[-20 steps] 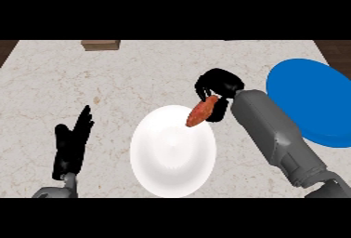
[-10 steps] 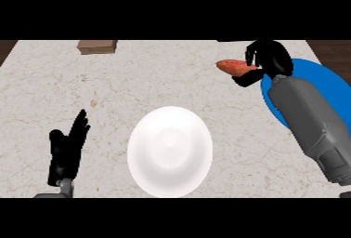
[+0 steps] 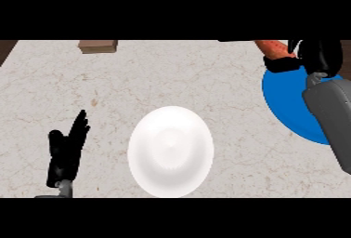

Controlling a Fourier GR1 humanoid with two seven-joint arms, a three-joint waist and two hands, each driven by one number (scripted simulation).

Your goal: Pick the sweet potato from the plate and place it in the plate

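Upper right of frame: right hand [image 3: 312, 56] is clutching the sweet potato [image 3: 273, 48] over the blue plate's [image 3: 288, 100] far rim.
Risk: releasing there, it's likely rolling off onto the counter [image 3: 171, 79]. Forearm is covering much of the plate; potato is partly cut off. Left hand [image 3: 67, 148] is resting at lower left, fingers straight; white plate [image 3: 171, 151] is sitting bare.

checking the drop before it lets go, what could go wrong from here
The sweet potato sits in the right hand at the far edge of the blue plate, near the view's top. Released here, it may land on the rim or the counter beyond. The forearm hides much of the plate, so the landing spot is hard to judge.
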